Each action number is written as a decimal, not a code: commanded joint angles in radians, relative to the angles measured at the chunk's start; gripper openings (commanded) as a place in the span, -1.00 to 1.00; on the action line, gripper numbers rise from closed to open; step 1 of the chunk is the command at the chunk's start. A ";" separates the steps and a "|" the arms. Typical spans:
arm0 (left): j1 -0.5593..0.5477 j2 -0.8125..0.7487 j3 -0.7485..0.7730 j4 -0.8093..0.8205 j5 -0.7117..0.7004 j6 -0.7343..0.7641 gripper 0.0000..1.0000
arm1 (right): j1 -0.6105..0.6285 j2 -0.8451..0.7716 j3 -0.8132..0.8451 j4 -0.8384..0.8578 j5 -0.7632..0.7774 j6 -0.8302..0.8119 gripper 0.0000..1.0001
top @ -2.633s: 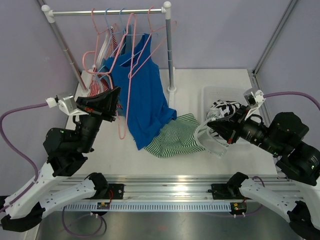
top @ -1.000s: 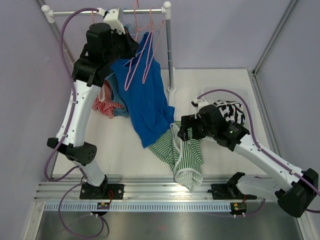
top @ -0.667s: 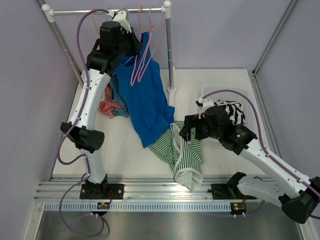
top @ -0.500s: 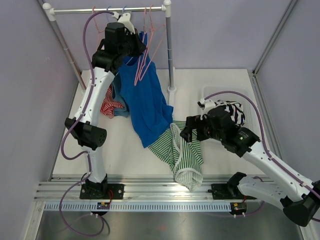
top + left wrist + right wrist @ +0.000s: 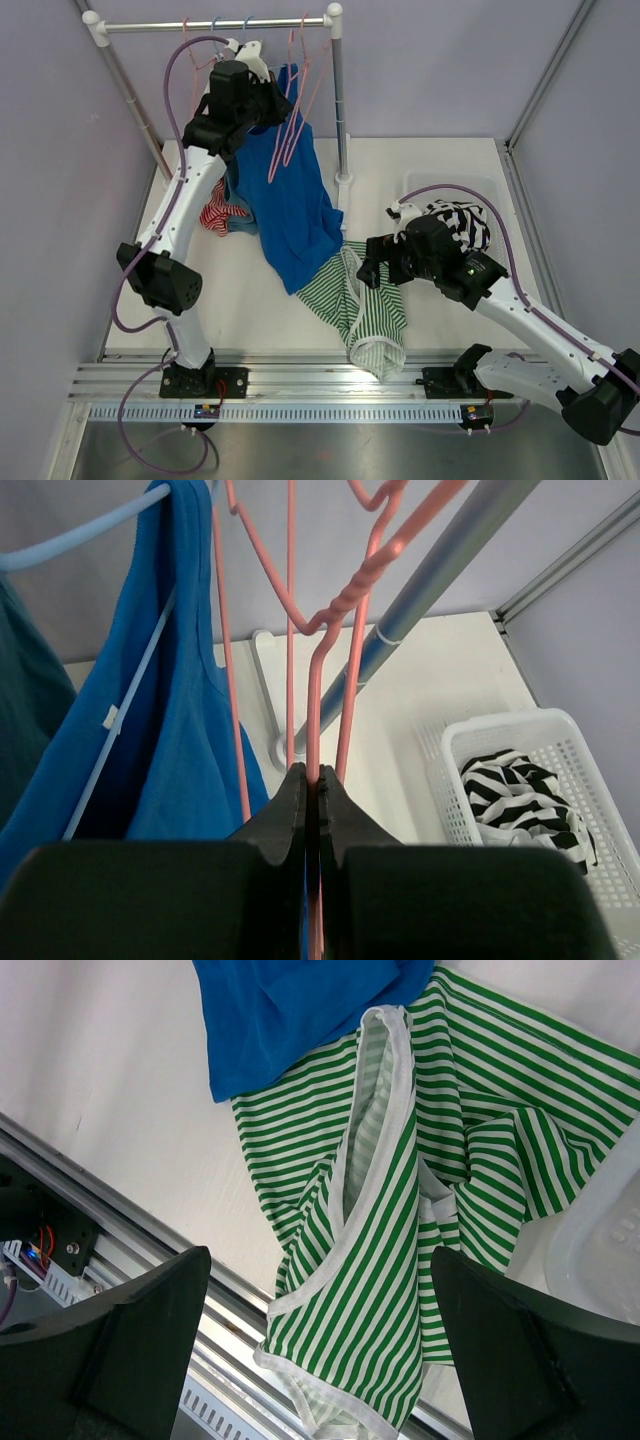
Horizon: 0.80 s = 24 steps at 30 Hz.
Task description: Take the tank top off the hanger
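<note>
A blue tank top (image 5: 295, 210) hangs from the rail and drapes down onto the table. In the left wrist view its strap (image 5: 185, 540) lies over a light-blue hanger (image 5: 80, 540). Pink hangers (image 5: 290, 120) dangle against its front. My left gripper (image 5: 268, 98) is up beside the top's neckline, shut (image 5: 312, 780) on the thin wire of a pink hanger (image 5: 313, 710). My right gripper (image 5: 372, 265) hovers open (image 5: 320, 1260) above a green-striped tank top (image 5: 400, 1210) lying flat on the table (image 5: 365, 295).
The metal rail (image 5: 220, 22) and its right post (image 5: 340, 100) stand at the back. A white basket (image 5: 420, 185) on the right holds a black-and-white striped garment (image 5: 455, 220). Red-striped and teal clothes (image 5: 215, 215) lie at the left.
My left gripper has shifted right and a little lower along the rail, carrying the pink hanger with it. The right gripper has come down and opened above the green-striped top.
</note>
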State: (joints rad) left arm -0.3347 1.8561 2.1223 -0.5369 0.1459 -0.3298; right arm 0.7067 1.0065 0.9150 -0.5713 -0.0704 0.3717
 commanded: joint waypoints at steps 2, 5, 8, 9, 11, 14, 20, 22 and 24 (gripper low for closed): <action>-0.006 -0.172 -0.079 0.210 -0.031 -0.025 -1.00 | -0.003 0.003 0.005 0.044 -0.025 -0.014 0.99; -0.007 -0.172 -0.075 0.238 0.000 -0.040 -1.00 | -0.003 -0.002 0.010 0.039 -0.028 -0.014 0.99; -0.009 -0.117 0.010 0.219 0.000 -0.041 -1.00 | -0.003 -0.006 0.010 0.034 -0.029 -0.013 0.99; -0.010 -0.089 0.081 0.188 -0.006 -0.041 -1.00 | -0.003 -0.011 0.009 0.033 -0.029 -0.013 0.99; -0.009 -0.005 0.172 0.149 -0.019 -0.038 -1.00 | -0.003 -0.022 0.005 0.030 -0.032 -0.010 0.99; -0.009 0.081 0.295 0.100 -0.029 -0.037 -1.00 | -0.003 -0.039 0.004 0.025 -0.034 -0.008 0.99; -0.007 0.117 0.280 0.133 -0.061 -0.046 -1.00 | -0.003 -0.063 0.002 0.010 -0.031 -0.013 0.99; -0.007 0.138 0.284 0.140 -0.063 -0.051 -1.00 | -0.003 -0.066 0.002 0.011 -0.032 -0.014 0.99; -0.004 0.155 0.303 0.144 -0.071 -0.058 -1.00 | -0.003 -0.068 -0.001 0.013 -0.037 -0.013 0.99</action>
State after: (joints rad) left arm -0.3416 2.0121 2.3871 -0.4614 0.1028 -0.3721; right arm 0.7067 0.9550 0.9150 -0.5724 -0.0959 0.3702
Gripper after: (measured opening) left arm 0.025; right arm 0.993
